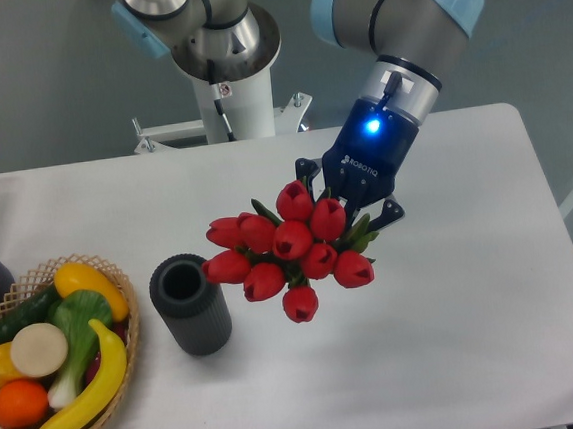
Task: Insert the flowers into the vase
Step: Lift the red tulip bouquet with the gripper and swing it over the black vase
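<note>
tool (351, 209) pinching flowers (288, 248) by hidden stems, buds leaning toward vase | vase (190, 304) upright on desk (458, 340), mouth open | flowers aloft just beside vase, likely pre-insertion

The black two-finger gripper (351, 207) clasps a bunch of red artificial tulips with green leaves (287, 247), buds pointing toward the camera. Just left stands an upright dark ribbed cylindrical vase (190, 305), beside a woven wicker basket (127, 319) of plastic produce on the white table (478, 338).
</note>
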Robot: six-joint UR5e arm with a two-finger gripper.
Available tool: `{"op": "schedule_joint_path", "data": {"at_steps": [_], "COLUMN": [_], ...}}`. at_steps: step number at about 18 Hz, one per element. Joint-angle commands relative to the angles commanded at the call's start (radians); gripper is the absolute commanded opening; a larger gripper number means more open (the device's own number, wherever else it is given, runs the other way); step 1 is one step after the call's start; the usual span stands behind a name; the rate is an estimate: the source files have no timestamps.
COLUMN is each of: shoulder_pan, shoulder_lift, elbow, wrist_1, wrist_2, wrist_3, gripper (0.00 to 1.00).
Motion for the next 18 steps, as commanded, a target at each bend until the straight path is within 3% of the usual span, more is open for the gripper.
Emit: {"op": "schedule_joint_path", "data": {"at_steps": [12,16,18], "shoulder_pan": [-0.009,-0.031,-0.035], "shoulder_lift": [-0.005,-0.012,-0.017], "elbow": [-0.002,-0.006,-0.009], "wrist_1": [0.003,0.049,0.052], "wrist_2": [0.000,-0.003,-0.066], "wrist_3": [0.011,0.015,0.040], "gripper": [0.16,0.16,0.16]}}
